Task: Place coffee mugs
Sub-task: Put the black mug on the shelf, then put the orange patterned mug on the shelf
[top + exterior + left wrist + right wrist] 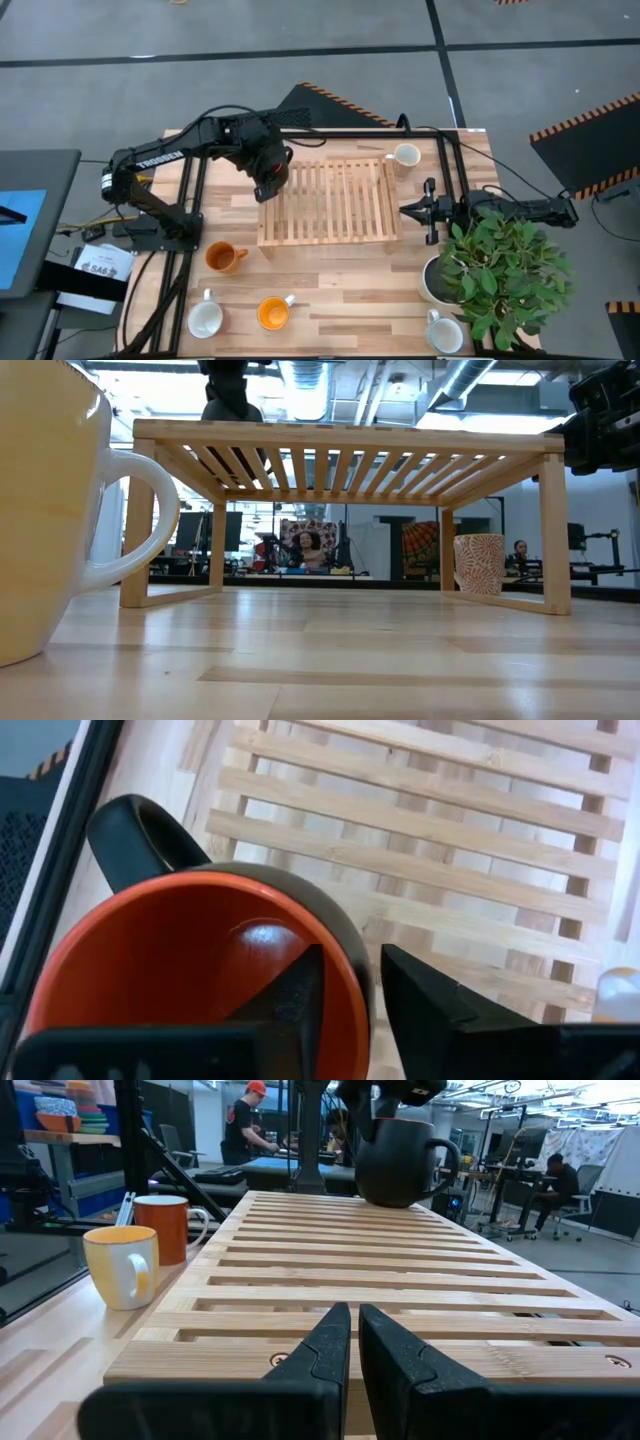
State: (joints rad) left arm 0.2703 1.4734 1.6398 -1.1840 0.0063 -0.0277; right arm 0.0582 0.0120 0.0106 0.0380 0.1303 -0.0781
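My left pincer (345,985) grips the dark mug (200,960) by its rim, one finger inside the red bowl and one outside, fingers closed on the wall. In the right wrist view the mug (400,1160) hangs just over the far right corner of the slatted rack (330,200), its base close to the slats, though I cannot tell if it touches. That is the relation the coming move seems to turn on: the mug sits straight below the pincer, upright, handle pointing away from the rack's middle, so setting it down looks like a short drop. My right pincer (352,1330) waits at the rack's opposite edge, fingers nearly together and holding nothing, well apart from the dark mug. Farther out, an orange mug (225,257) stands on the surface (340,300) beside the rack, a second orange mug (273,313) and a white mug (205,320) beyond it, and a pale mug (406,156) at the rack's back right corner.
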